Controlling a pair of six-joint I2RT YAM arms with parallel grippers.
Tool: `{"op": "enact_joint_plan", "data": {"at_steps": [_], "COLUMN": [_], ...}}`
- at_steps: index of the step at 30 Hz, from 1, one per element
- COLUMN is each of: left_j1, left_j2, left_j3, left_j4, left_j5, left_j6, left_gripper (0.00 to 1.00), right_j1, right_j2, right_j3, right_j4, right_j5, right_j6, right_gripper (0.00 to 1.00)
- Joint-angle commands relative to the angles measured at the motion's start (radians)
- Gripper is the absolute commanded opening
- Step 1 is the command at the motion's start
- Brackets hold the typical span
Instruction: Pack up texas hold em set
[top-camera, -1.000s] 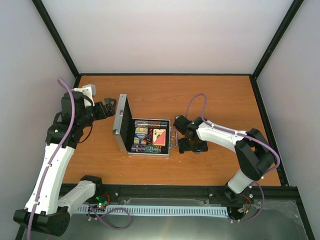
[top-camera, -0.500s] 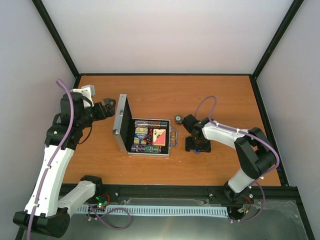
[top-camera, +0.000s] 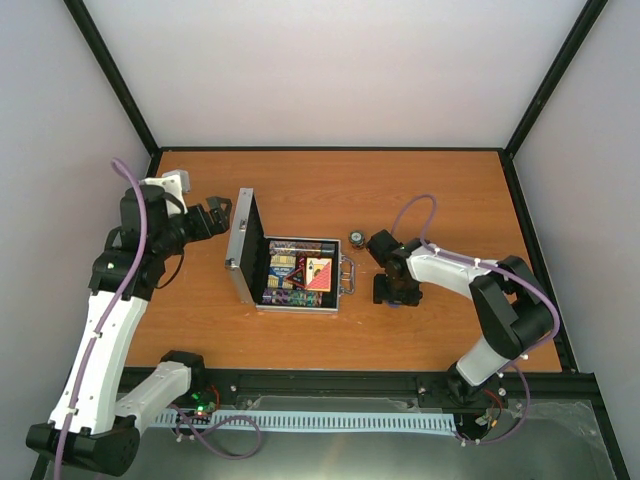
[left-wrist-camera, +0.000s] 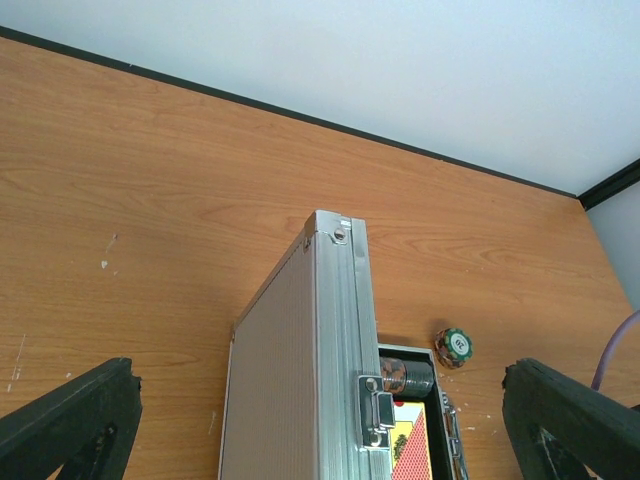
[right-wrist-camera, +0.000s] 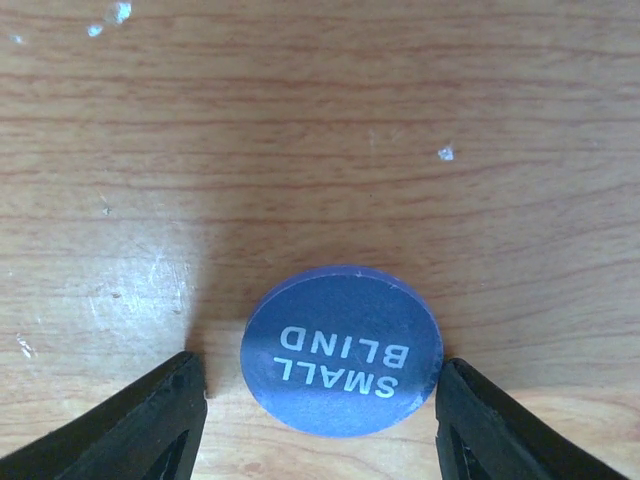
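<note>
Half spread at the right gripper, straddling one blue button flat on the table, one finger touching its edge. Nearby, one open case and one loose chip. Spread wide and empty at the left gripper, behind the lid.

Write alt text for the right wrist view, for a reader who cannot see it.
A round blue button printed SMALL BLIND, upside down in this view, lies flat on the wooden table. The right gripper straddles it with jaws open, one black fingertip at each side near the bottom edge.
</note>
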Motion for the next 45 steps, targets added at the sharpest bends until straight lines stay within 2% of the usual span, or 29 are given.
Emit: {"op": "enact_joint_plan", "data": {"at_steps": [1,11,21,31,37,45], "left_j1": [0.005,0.005,0.005,0.005,0.005,0.005], "left_j2": [-0.022,-0.026,-0.032,-0.033,-0.029,-0.023], "left_j3": [0.011,0.014,0.009,0.006,0.006,0.011], "left_j4": [0.002,0.0,-0.001,0.004,0.005,0.008], "left_j5": [-0.001,0.002,0.0,0.0,-0.002,-0.001], "left_j6": [-0.009,-0.006,-0.007,-0.011,-0.009,-0.007], "left_gripper": [1.0,1.0,1.0,1.0,1.0,1.0], "right_j1": [-0.007,-0.008,-0.008,0.008,0.052,0.147], "right_j2": [0.014,0.039,0.044,0.053,0.055,0.13], "right_j3": [-0.039,-0.033,-0.018,0.023,0.127,0.403], "right_j4": [0.016,0.029,0.049,0.046,-0.002,-0.075], "right_j5": [0.042,0.064,0.016,-0.029,-0.048,-0.086], "right_j6": [0.005,-0.024,-0.062,-0.109,-0.12,-0.155], "right_gripper": [0.62,0.58,0.53,0.51,0.51,0.52]}}
